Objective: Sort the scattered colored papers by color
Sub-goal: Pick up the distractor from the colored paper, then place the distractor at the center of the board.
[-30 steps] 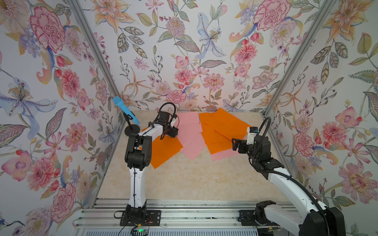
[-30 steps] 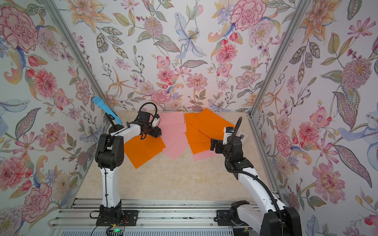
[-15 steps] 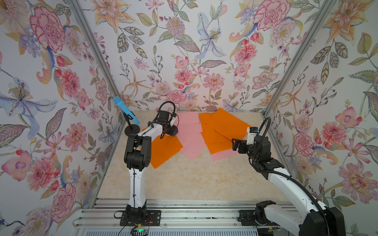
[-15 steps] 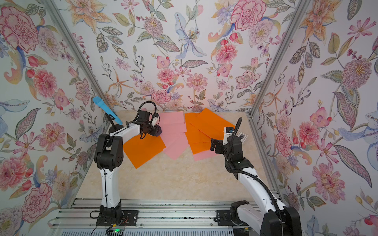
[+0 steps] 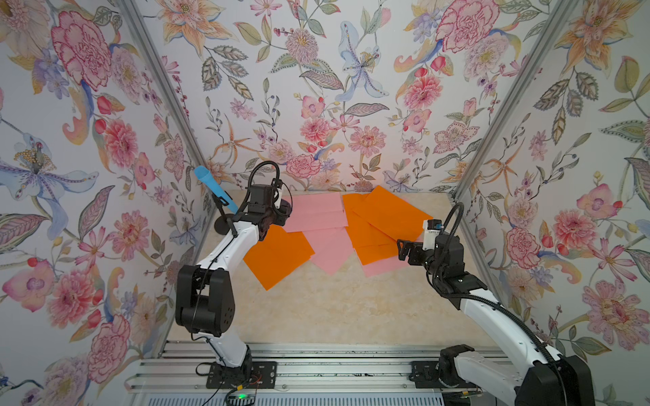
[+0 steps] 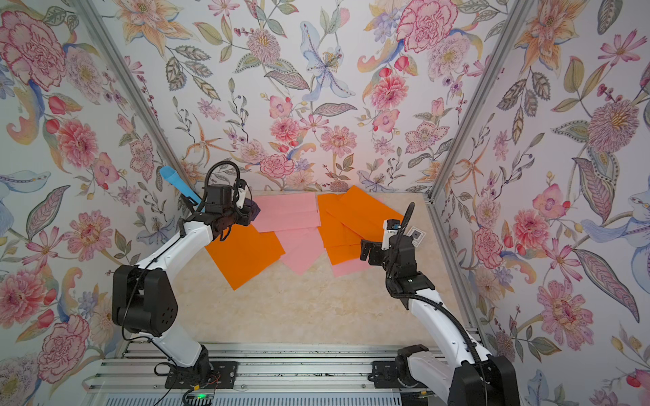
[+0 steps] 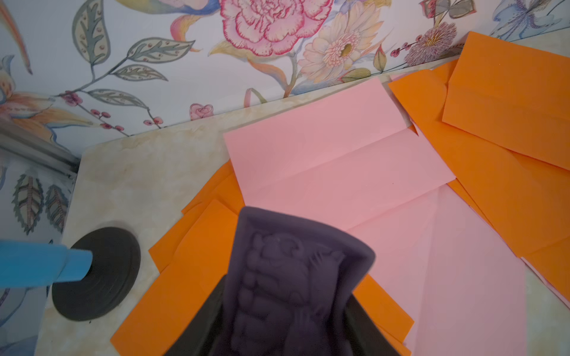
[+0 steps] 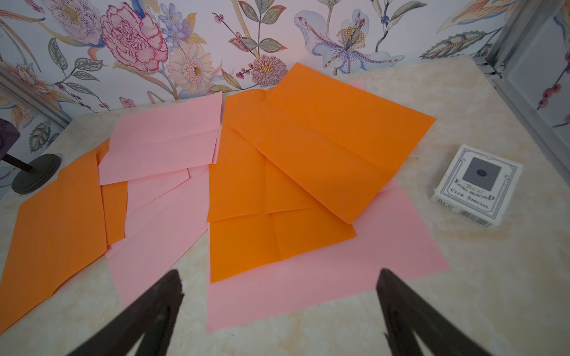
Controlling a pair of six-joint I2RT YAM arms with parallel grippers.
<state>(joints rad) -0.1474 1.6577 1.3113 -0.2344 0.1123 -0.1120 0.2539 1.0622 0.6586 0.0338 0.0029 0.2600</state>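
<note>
Basically, the colored papers [image 5: 327,225] lie mixed and overlapping along the bench's [image 5: 334,309] far edge: orange sheets [image 8: 324,138] over and beside pink sheets [image 8: 163,138]. Left end effector [image 5: 276,216] is clenched on a dark purple embossed block [image 7: 296,271] near the far left corner. Right end effector [image 8: 279,272] gapes wide and empty over the bottom pink sheet [image 8: 385,246]. Sheets look feather-light, floppy and creased, and probably slide. Best pinch is a free corner or a raised crease.

You have at least five orange sheets [image 8: 324,132], four pink sheets [image 8: 163,138], one purple block [image 7: 293,271], one card box [image 8: 478,185], one blue-topped stand [image 7: 101,277].
</note>
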